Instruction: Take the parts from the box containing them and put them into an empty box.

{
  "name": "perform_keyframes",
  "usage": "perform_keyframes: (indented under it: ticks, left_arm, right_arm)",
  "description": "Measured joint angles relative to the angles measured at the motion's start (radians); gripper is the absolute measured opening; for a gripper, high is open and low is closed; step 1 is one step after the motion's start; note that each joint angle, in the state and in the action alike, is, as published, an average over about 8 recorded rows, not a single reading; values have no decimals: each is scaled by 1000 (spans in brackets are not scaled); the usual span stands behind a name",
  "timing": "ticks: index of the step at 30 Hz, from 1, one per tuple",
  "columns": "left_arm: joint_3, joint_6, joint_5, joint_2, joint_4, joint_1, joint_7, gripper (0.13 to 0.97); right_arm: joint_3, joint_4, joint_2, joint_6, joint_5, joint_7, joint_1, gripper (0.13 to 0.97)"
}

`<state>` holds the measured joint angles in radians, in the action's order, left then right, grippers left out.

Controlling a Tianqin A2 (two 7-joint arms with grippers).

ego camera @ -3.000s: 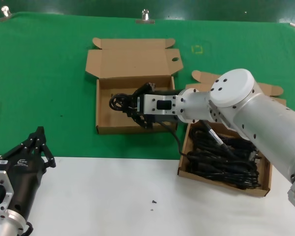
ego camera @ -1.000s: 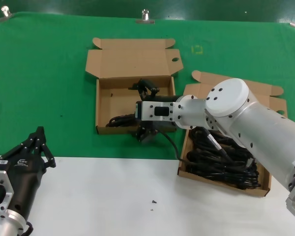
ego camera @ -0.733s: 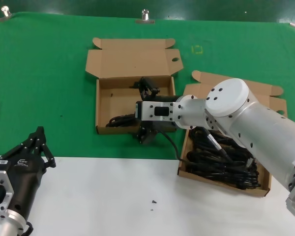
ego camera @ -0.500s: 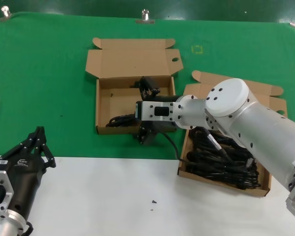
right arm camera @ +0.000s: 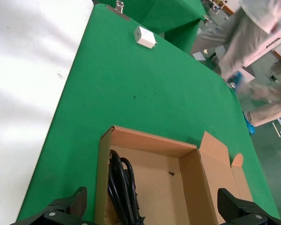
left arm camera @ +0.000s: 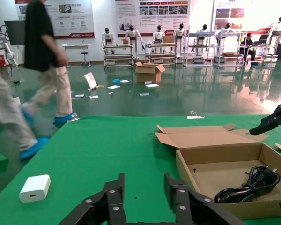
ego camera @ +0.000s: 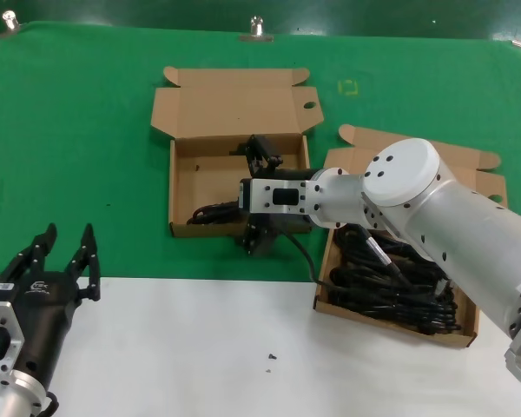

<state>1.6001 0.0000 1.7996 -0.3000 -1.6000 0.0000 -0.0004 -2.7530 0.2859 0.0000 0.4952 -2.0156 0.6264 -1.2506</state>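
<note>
My right gripper (ego camera: 256, 195) mid-frame over receiving box (ego camera: 184, 228), jaws wide, empty. Dropped cord (ego camera: 210, 211) at its near wall. Remaining cords (ego camera: 391, 278) in source box (ego camera: 398, 331), lower right. Left gripper (ego camera: 61, 256) lower left, parted, idle. Risk: withdrawing jaw snags cord, drags it out.

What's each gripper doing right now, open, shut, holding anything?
Left gripper: jaws open, empty, parked near the robot's body.
Right gripper: jaws spread wide over the left box, empty; one cord lies inside.

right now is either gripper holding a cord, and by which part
Nothing is held. The right gripper is open above the cord lying in the box; the left gripper is open.
</note>
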Motion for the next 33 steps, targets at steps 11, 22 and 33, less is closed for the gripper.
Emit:
perform_keyframes:
  ticks: [11,22,33]
  left_arm:
    - [0,0,0,0,0,0,0,453]
    - [0,0,0,0,0,0,0,691]
    - [0,0,0,0,0,0,0,871]
  right_arm:
    - [0,0,0,0,0,0,0,966]
    - [0,0,0,0,0,0,0,966]
    - [0,0,0,0,0,0,0,966]
